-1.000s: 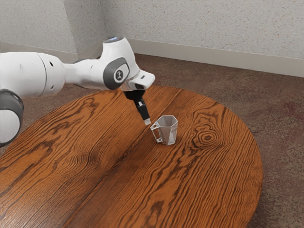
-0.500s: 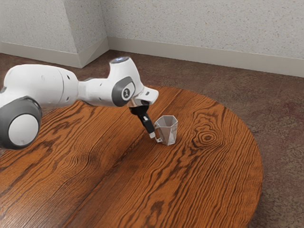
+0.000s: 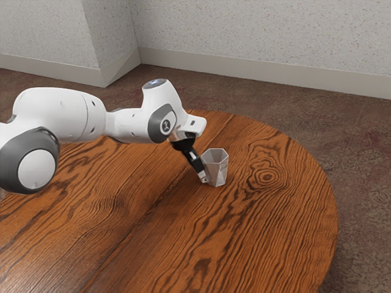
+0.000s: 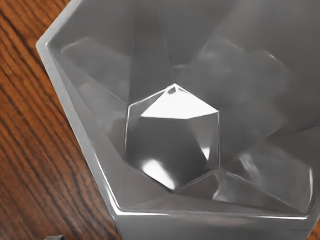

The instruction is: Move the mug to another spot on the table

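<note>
1. Pale speckled walls (image 3: 275,30) and a brown floor (image 3: 354,134) surrounded a round wooden worktop (image 3: 122,232) with bold grain.
2. One translucent grey mug (image 3: 216,163) with faceted sides stood upright on the worktop, right of its middle and toward the far side in the exterior view.
3. Seen from the wrist, the mug (image 4: 172,130) lay just under the hand, its mouth open to the camera and its bare six-sided floor catching the light, with wood grain (image 4: 30,150) beside it.
4. A white arm (image 3: 91,122) came in from the exterior view's left, low over the wood, its hand tilted down to the right.
5. Its black jaws reached the mug's left side near the base; whether they were open or closed could not be told.
</note>
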Controlling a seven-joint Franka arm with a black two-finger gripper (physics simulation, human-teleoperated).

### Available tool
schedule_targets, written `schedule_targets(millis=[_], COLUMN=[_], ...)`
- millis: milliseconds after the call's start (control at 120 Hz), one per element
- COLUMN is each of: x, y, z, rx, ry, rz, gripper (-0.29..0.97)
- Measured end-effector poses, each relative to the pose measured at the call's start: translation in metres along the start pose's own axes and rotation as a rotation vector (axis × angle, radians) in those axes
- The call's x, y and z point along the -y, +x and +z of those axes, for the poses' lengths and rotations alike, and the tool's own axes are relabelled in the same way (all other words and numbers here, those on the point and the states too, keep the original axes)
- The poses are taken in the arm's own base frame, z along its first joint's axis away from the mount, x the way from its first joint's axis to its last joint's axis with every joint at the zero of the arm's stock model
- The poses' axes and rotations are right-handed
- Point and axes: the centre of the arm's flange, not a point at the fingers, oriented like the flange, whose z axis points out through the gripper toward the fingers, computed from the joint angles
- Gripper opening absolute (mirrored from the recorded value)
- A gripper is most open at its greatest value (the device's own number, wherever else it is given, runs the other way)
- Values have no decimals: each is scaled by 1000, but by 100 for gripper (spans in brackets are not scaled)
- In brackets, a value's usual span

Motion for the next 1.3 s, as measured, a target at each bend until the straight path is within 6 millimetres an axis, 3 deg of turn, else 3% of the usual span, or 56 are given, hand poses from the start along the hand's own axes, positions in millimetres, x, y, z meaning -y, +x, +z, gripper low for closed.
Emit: schedule_targets(millis=[158,283,558,633,875,1300], x=[0,-2,-14,-18,-28,3], y=[0,2,4,-1,-44,-121], z=[1,-3,-53,-60,-72,-63], rx=[-11,-24,-74,-92,-97,-135], ry=[-11,-14,2,-20,-31,28], rz=[-20,-32,-4,-1,70,197], gripper=[12,7,1,-2,-5,-5])
